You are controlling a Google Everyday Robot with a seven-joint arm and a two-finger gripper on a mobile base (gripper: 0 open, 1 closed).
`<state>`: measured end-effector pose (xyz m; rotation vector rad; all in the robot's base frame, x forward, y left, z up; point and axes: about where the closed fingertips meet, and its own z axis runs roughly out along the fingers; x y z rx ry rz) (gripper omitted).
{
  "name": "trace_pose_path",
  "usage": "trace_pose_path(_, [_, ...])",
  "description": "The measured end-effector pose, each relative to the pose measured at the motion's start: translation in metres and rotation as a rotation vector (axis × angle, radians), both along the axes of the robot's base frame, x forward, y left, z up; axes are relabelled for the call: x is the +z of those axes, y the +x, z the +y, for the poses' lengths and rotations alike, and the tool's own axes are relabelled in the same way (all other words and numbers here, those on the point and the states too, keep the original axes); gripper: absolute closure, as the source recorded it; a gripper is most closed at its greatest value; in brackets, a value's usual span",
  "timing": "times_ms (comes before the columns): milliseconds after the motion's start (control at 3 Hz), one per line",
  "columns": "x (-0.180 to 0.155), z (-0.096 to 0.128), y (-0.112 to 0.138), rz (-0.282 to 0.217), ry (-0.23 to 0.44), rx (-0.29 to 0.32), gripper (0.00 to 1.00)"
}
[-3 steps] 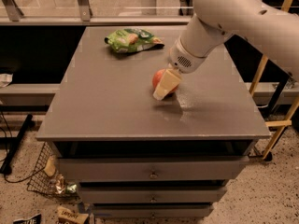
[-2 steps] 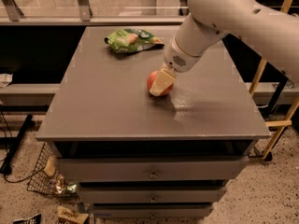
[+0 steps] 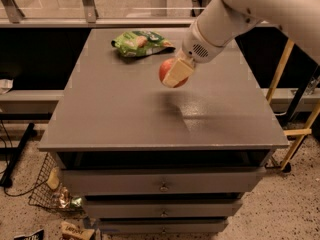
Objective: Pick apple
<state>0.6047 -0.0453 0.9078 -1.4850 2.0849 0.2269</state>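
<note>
The red apple [image 3: 166,70] is held in my gripper [image 3: 176,74] above the middle of the grey table top [image 3: 120,114]. The gripper's cream-coloured fingers [image 3: 178,72] are shut on the apple and cover its right side. The apple is lifted clear of the surface and casts a shadow below it. The white arm [image 3: 235,14] reaches in from the upper right.
A green snack bag [image 3: 141,42] lies at the back of the table, left of the arm. The table has drawers [image 3: 162,184] at the front. A wire basket with litter [image 3: 52,191] stands on the floor at the lower left. A wooden frame [image 3: 295,129] stands at the right.
The gripper has risen with the apple in it; the apple now hangs higher above the table.
</note>
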Motion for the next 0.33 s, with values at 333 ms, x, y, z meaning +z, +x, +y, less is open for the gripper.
trace_pose_path(333, [0.0315, -0.0062, -0.0005, -0.071, 0.035, 0.013, 1.0])
